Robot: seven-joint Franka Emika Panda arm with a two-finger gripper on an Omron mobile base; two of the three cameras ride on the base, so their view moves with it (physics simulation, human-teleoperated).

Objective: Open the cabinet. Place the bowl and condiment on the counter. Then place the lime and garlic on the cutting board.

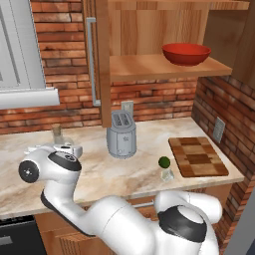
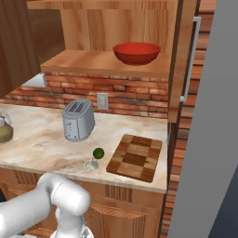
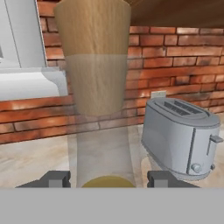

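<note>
Closest to the hand camera, the condiment (image 3: 99, 109) stands upright between the jaws, its glass neck and cork rising just ahead of them. The jaws stand partly open, one tip on each side of the bottle; whether they press on it cannot be told. Seen from the base, the bottle sits on the tabletop (image 1: 94, 169), left of the toaster (image 1: 121, 134), so it appears to be out of the cabinet and set down. Further right, near the front edge, the lime (image 1: 164, 162) and the garlic (image 1: 167, 174) lie close together on the tabletop, just beside the board (image 1: 198, 157) but not on it. Beyond and above, the cabinet (image 1: 103, 60) is open, its door swung out. The bowl (image 1: 186, 53) is still on the lower shelf inside. By this reckoning, opening the cabinet is done and the condiment is nearly done. The bowl, lime and garlic remain.
</note>
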